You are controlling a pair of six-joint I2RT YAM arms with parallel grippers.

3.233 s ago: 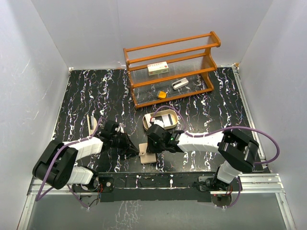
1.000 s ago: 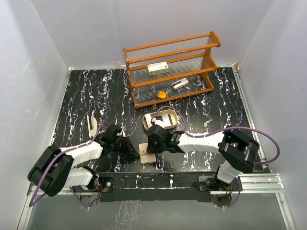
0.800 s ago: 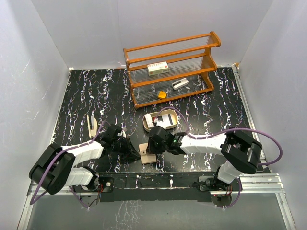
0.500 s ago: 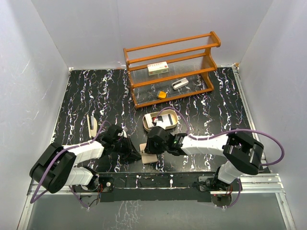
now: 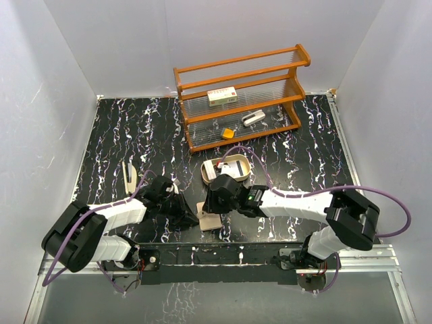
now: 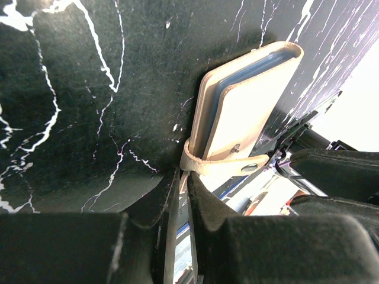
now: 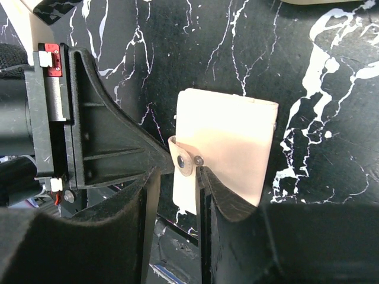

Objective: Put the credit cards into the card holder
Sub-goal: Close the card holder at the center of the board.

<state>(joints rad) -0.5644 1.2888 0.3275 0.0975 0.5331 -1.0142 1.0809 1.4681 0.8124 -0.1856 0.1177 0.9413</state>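
The tan card holder lies folded on the black table near the front edge. It shows in the left wrist view and the right wrist view. Its snap strap loops over one edge. My left gripper is shut on the holder's edge at the strap. My right gripper is open, its fingers on either side of the strap end. Flat cards lie in the oval tin tray behind the holder; I cannot tell them apart.
A wooden rack stands at the back with a white box with red print, a small orange block and a silver item. A small pale object lies at the left. White walls enclose the table.
My right gripper has risen a little at the holder's strap end. My left gripper has shifted a little at the holder's edge.
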